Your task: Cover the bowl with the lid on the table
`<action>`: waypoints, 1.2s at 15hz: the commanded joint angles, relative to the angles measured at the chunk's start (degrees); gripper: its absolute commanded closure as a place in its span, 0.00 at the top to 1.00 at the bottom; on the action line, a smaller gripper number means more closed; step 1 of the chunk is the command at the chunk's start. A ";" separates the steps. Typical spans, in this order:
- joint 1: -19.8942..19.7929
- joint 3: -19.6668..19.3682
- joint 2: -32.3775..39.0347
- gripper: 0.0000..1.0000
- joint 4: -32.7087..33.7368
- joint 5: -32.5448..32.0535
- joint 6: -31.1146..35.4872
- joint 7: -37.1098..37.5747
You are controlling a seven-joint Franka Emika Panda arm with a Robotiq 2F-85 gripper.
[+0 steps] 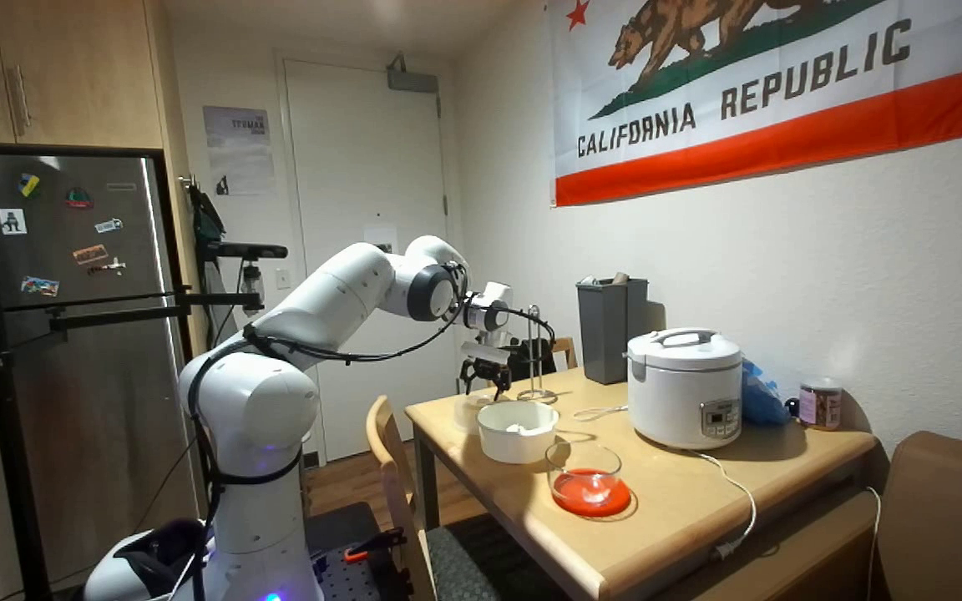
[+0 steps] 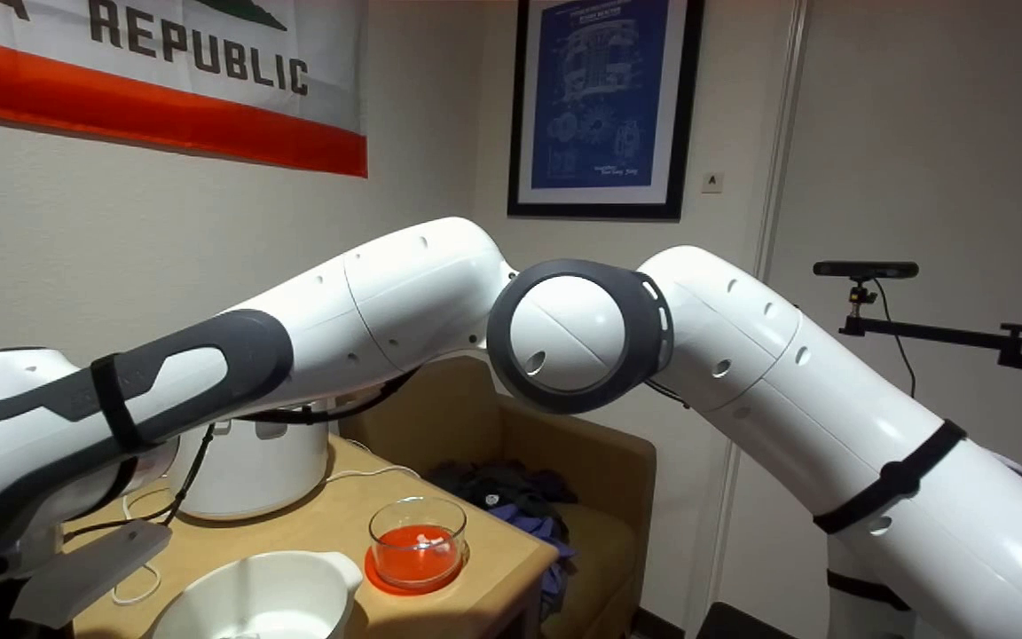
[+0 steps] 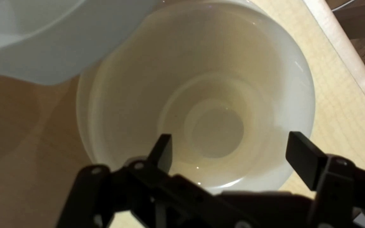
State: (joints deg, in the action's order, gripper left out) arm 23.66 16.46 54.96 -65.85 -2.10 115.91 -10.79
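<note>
Beside a pale wall [image 1: 748, 259], a light wooden desk [image 1: 673, 501] bears the off-white, round, wide bowl [image 1: 518, 442], open-topped, between a clear round glass dish [image 2: 418, 532] on a red disc [image 1: 598, 505] and a translucent, whitish round piece [image 3: 198, 91]. Over that piece, the black two-fingered end effector [image 3: 230, 147] has its fingers spread apart; contact is unclear.

White arm [image 1: 332, 299] with bent elbow [image 2: 569, 333], black jaws downward and well apart.
</note>
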 commanded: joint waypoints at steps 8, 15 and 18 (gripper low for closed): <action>-0.59 1.21 -3.51 0.99 -6.67 1.47 4.56 1.17; -1.29 1.31 -4.35 0.35 -8.87 1.85 5.61 1.20; -1.57 1.38 -4.77 0.29 -9.53 2.18 5.99 1.17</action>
State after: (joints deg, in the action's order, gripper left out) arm 23.01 17.38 52.75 -70.78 -1.12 119.89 -10.78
